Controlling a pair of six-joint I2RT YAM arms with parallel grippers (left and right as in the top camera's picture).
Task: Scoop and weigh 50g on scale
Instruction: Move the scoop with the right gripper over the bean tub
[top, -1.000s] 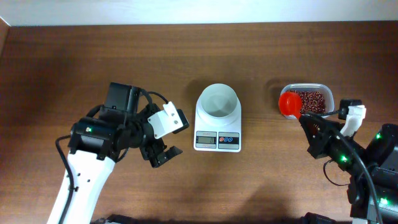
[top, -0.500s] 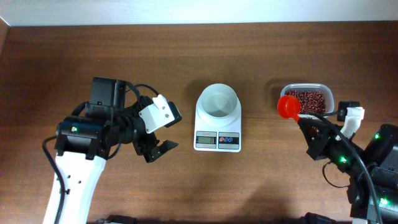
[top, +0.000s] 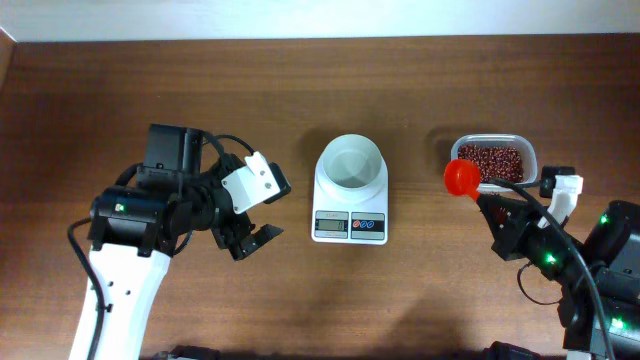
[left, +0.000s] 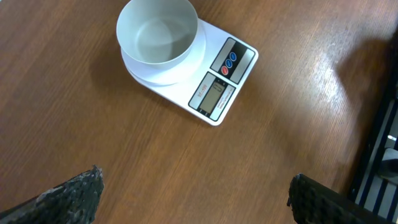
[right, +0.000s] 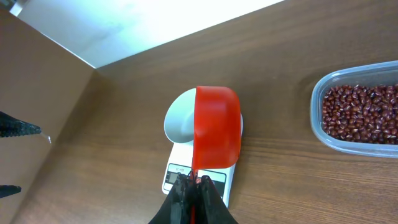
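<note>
One shift in the last second. Right gripper (top: 484, 198), pinched tight on the handle of the orange scoop (top: 460, 178), keeps the scoop raised by the left edge of the clear tub (top: 531, 158). A second ago the scoop already hung high above the tub's level. Now it hangs almost where it was, by the tub's left edge. Left gripper (top: 270, 212), fingers wide apart with nothing between them, has slid left away from the scale and has sat parked for the last half second.

Beans (top: 490, 162): those I can see lie in the tub, far right. I cannot tell whether the scoop carries any. Overhead shows only flat orange, and the right wrist view looks along its back. Bowl (left: 157, 37) on the scale is white and bare in the left wrist view. Display (top: 331, 226) reads 0.

My reading: the scoop is held nearly still in the air and the carry has not begun. The scoop is well apart from the bowl, so I carry it left, level, then tip. Risks are beans dropped on the table and overshooting in one dump.
</note>
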